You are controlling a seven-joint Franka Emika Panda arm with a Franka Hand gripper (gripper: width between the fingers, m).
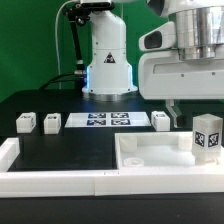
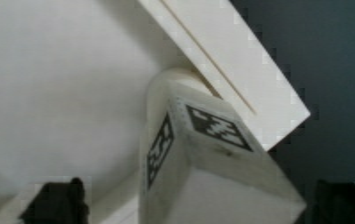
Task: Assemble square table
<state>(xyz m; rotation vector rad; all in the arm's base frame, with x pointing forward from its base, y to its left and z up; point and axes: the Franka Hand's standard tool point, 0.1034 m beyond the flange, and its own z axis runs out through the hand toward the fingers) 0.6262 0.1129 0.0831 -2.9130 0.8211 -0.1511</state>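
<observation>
The panel (image 1: pixel 155 155) runs off the exterior view's right edge. The wrist view crops the gripper (image 2: pixel 200 202). The tag (image 2: pixel 215 127) on the leg (image 2: pixel 209 175) is blurred.

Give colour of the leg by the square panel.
White leg, black-white tagged; best in exterior view.

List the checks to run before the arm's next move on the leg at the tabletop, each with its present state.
1. Fingers open: ok. They stand wide on both sides of the tagged leg, and neither touches it.
2. Tagged leg centred between the fingers: ok, roughly, in the wrist view.
3. Tagged leg upright at the tabletop rim: ok in the exterior view.
4. Tagged leg seated in the tabletop: cannot tell. Its base is hidden.
5. Spare legs free: ok. The far-left leg, second leg and third leg sit apart on the black surface.
</observation>
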